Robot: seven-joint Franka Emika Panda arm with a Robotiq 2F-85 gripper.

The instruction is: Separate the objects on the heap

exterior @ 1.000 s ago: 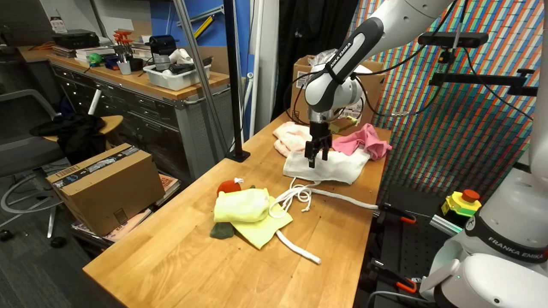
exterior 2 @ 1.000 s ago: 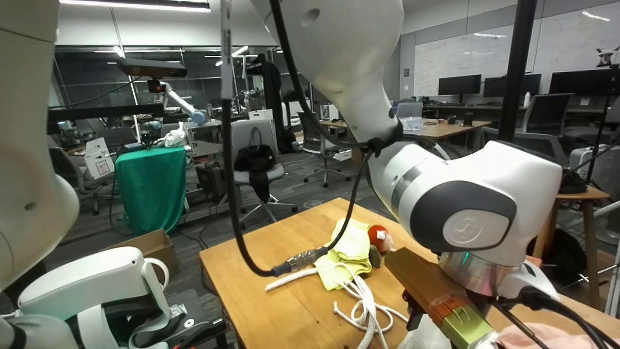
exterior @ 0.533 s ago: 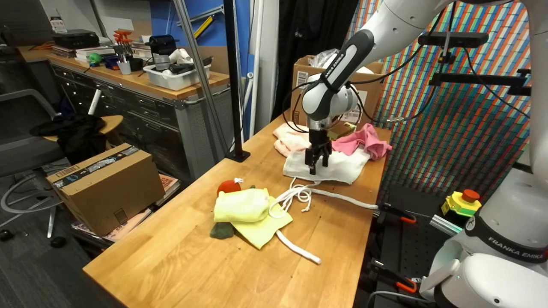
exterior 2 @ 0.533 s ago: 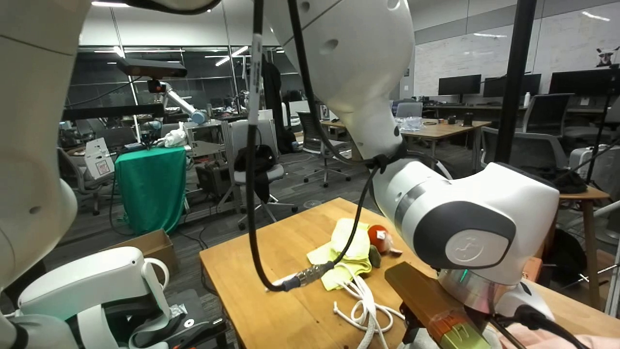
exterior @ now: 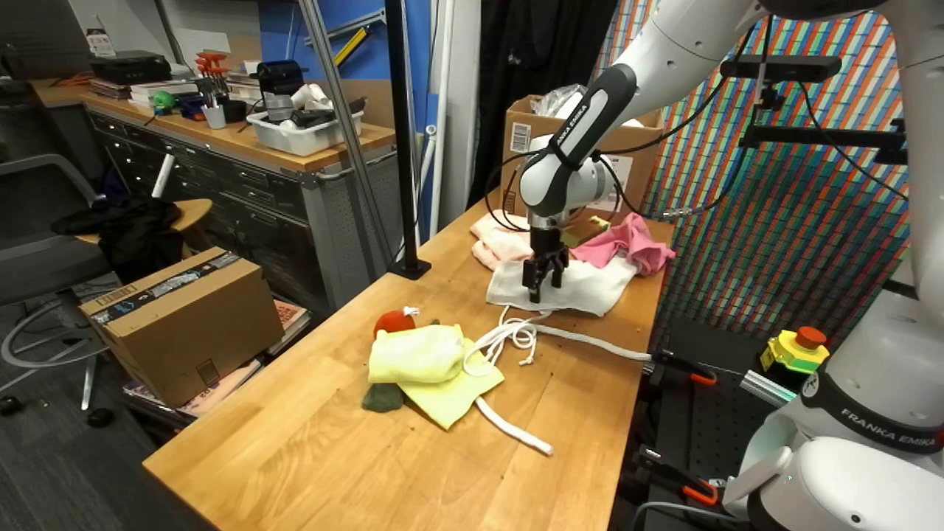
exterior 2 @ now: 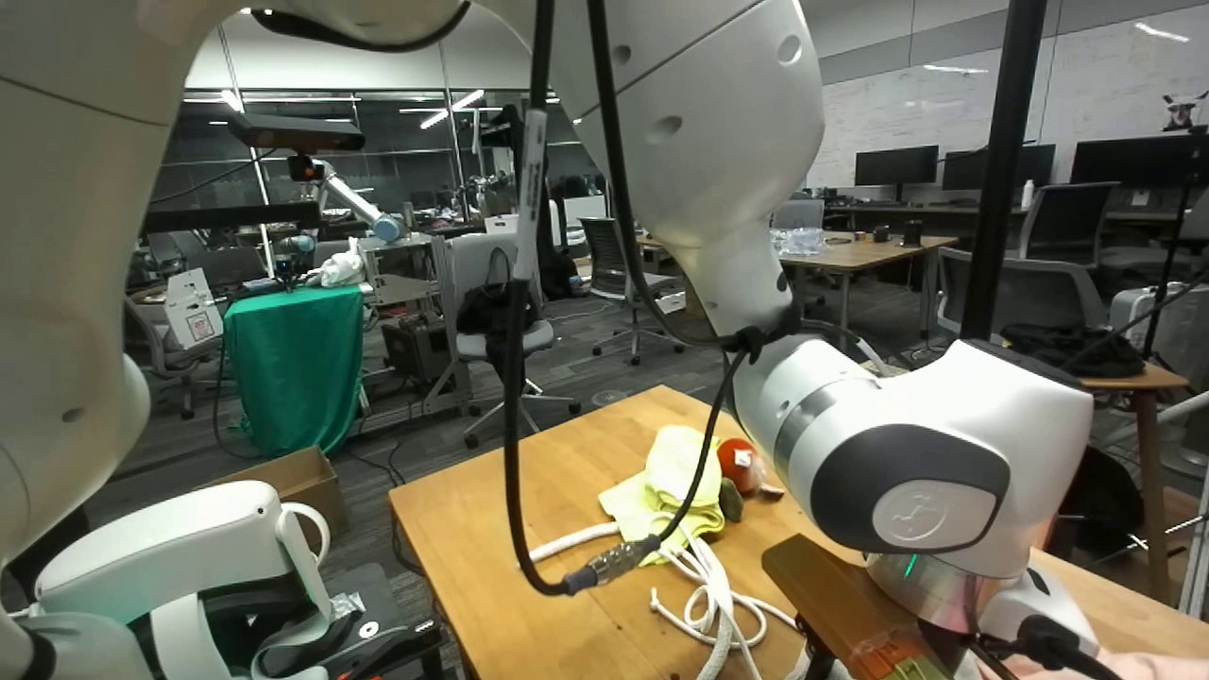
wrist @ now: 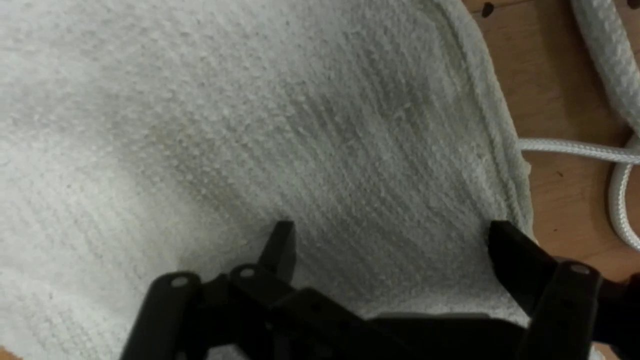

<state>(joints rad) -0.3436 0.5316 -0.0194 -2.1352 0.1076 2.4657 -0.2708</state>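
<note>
A white cloth lies spread on the wooden table, and it fills most of the wrist view. My gripper points down at the cloth's near left part. In the wrist view the gripper is open, its fingers wide apart. The fingertips are at the cloth's surface, one near its edge; nothing is clamped. A yellow cloth is bunched over a dark green object, beside a red ball-like object. White rope runs from under it. Thin white cord lies coiled between the cloths.
A pink cloth and a pale pink cloth lie behind the white cloth. A cardboard box stands at the table's far end. A black post rises at the table's edge. A cable hangs from the arm.
My gripper has moved down onto the white cloth and slightly toward its near left edge. The cloth's left edge has shifted very slightly. The other objects have not moved.
</note>
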